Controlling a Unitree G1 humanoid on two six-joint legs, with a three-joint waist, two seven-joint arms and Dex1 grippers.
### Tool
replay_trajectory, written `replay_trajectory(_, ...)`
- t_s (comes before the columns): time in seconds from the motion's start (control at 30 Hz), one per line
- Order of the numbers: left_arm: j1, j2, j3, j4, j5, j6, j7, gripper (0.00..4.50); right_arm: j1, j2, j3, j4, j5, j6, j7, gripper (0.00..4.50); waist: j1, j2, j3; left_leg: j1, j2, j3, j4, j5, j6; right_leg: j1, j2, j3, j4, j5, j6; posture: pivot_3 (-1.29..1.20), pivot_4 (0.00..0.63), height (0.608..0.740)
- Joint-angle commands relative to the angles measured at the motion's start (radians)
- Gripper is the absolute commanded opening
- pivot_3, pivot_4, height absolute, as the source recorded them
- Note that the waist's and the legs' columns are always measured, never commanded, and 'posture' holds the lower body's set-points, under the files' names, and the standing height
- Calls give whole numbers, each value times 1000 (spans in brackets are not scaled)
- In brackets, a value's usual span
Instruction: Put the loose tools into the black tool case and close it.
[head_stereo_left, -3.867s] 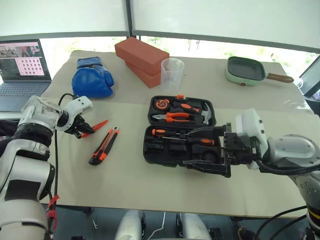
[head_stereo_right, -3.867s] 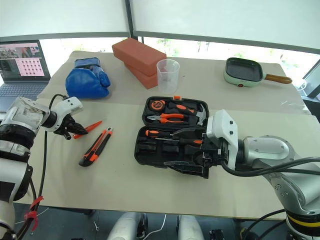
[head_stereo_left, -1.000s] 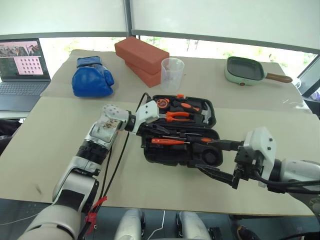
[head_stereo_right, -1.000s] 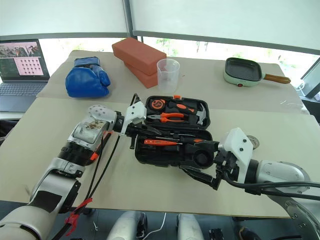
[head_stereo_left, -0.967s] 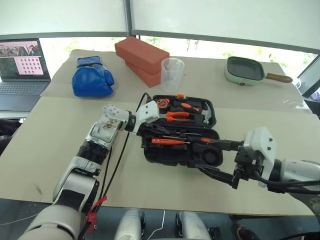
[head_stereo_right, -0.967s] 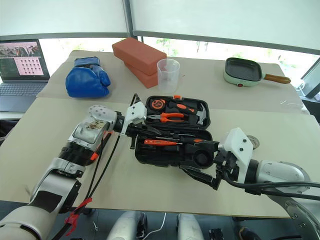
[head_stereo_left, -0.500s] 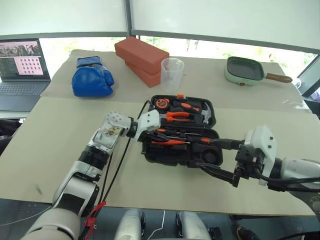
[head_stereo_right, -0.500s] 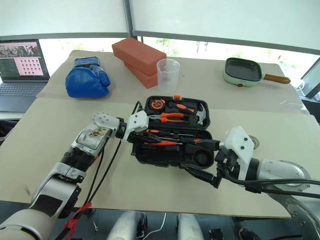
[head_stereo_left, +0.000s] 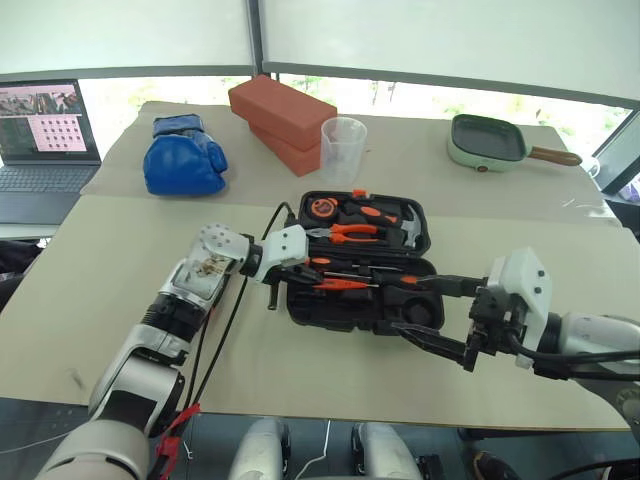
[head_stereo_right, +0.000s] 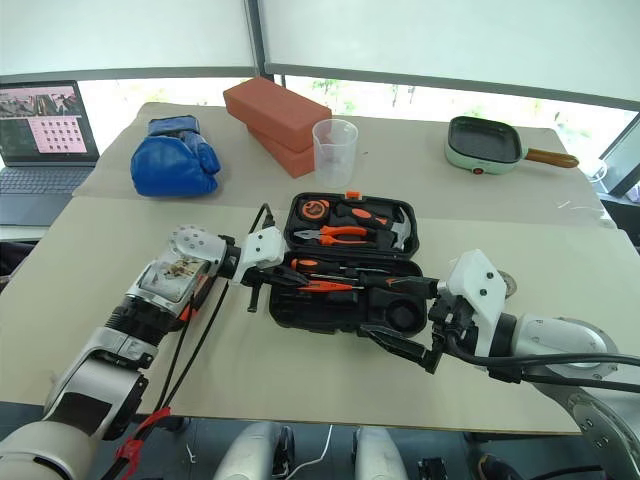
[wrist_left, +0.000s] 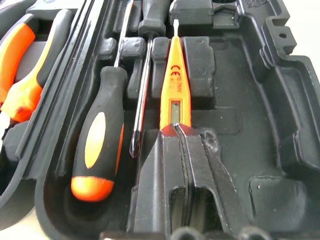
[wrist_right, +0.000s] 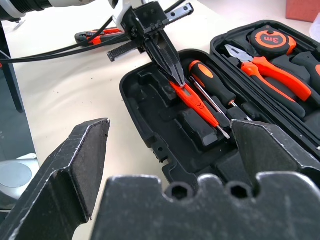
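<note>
Change: the thin orange pen-like tool (wrist_left: 174, 75), which my left gripper (wrist_left: 176, 131) was carrying beside the utility knife a few seconds ago, now lies in a moulded slot of the black tool case (head_stereo_left: 345, 315).
Left gripper: fingers fully together, their tips touching the near end of the pen-like tool; whether they are pinching it or only pressing on it I cannot tell.
Right gripper (head_stereo_left: 410, 305): spread wide and empty, hovering just beside the front right corner of the case, as it did a second ago.
Case: open on the desk (head_stereo_left: 120, 260); a black-orange screwdriver (wrist_left: 97, 145) sits in the slot next to the pen-like tool, and a tape measure, pliers (wrist_left: 20, 75) and a hammer share the other half.
Remaining: the utility knife (wrist_right: 97, 35) lies on the desk, behind my left arm and apart from the case.
Meaning: one more loose tool appears stowed; judged from this, the knife comes next, then the lid can close.
</note>
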Motion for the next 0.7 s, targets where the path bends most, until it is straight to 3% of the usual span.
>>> replay_trajectory(0.03,18,21,-12,15,26,22,0,31,-18,1,-7,-11,5,-16,0,4500,0,0,0,0,0,0,0,0,0,0,0,0,0,0,0,0,150,738)
replay_trajectory(0.37,-48,-2,42,-33,-61,102,-25,31,-19,6,-4,-9,4,-14,-4,4500,0,0,-1,-1,0,0,0,0,0,-1,0,0,0,0,0,0,150,738)
replay_trajectory(0.7,-115,-65,0,-20,-31,73,-43,31,-31,17,6,0,0,-14,-13,4500,0,0,-1,-1,0,0,0,0,0,-1,0,0,0,0,0,0,150,738)
